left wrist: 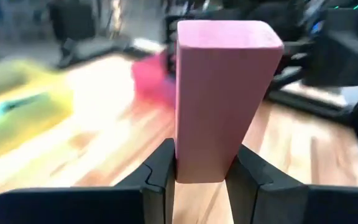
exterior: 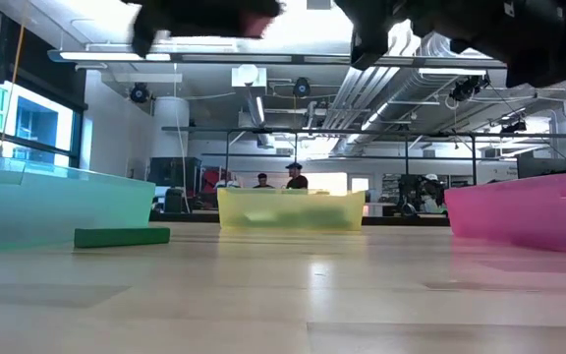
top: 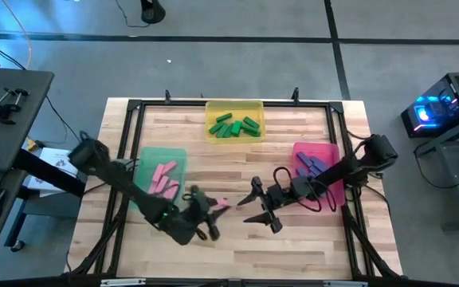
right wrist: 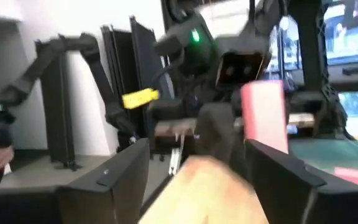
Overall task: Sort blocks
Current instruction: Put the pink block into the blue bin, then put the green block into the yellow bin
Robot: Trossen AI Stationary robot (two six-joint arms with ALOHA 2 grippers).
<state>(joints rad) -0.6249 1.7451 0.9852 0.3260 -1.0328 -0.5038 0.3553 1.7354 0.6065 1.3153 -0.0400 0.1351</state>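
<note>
1. Pink block (left wrist: 224, 99) stands on end between the left gripper's (left wrist: 201, 180) two dark fingers (left wrist: 160, 171), which pinch its lower part; its long axis runs upright, across the way the jaws point. In the high view it shows as a small pink bar (top: 221, 204) at the left gripper (top: 211, 209), over the bare wood near the table's middle.
2. Right gripper (top: 255, 203) hangs close beside it, fingers (right wrist: 288, 177) spread wide with nothing between them; its wrist view shows the same pink block (right wrist: 265, 115) held upright in the other arm's jaws.
3. Pink blocks (top: 164, 177) lie in the green tray (top: 143, 159) at the left, green blocks (top: 233, 126) in the yellow tray (top: 234, 106) at the far edge, blue-purple blocks (top: 309, 164) in the pink tray (top: 325, 150) at the right.
4. One green block (exterior: 122, 236) shows in the low view lying flat, long side across, just by the green tray's (exterior: 47, 206) wall.
5. Wooden table (top: 237, 247) is open along its near side and between the trays; a black frame (top: 134, 108) runs round its edge.
6. No writing can be read.
</note>
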